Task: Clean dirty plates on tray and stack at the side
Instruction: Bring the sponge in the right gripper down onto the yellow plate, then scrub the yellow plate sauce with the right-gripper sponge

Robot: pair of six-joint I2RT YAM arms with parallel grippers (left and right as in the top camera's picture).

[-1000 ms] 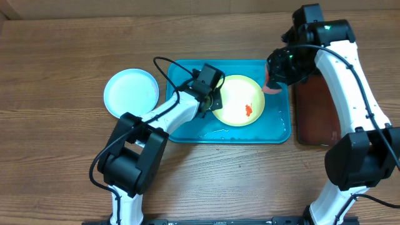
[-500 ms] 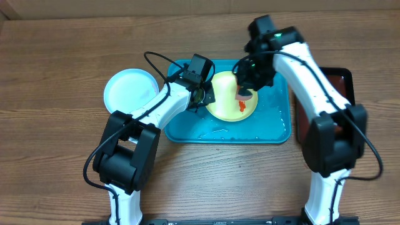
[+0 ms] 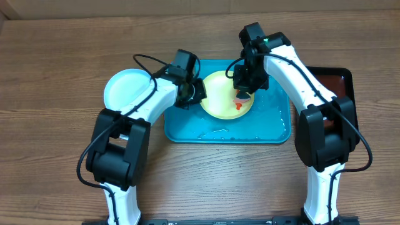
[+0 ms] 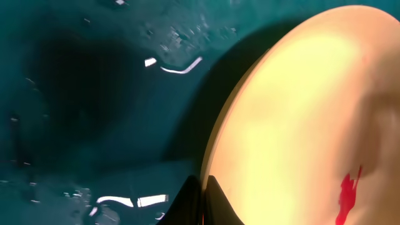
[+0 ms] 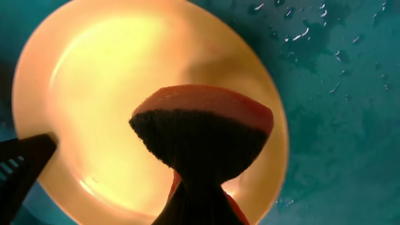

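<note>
Right, from overhead you have the teal tray in the middle of the table, with the yellow-green plate lying in its upper half. Your left gripper reaches in from the left, and its jaws are pinched together on that plate's left rim. Your right gripper comes down from above and is clamped on a sponge, which sits over the right part of the plate. A red smear shows just below the sponge. A 2nd plate, the light blue plate with a white centre, lies on the table just left of the tray, partly under your left arm. A dark red tray sits at the right, beside the teal one. Water droplets glint on the teal floor below the plate.

In your left wrist view, the dark fingertips close on the plate's edge at the bottom of the frame. The plate fills the right side, with the smear near the lower right corner and wet teal plastic to the left.

In your right wrist view, the sponge is dark with a pink-orange upper face, squeezed narrow where your jaws grip it. It hangs over the plate's lower right area. The other arm's dark finger shows at the plate's left rim.
</note>
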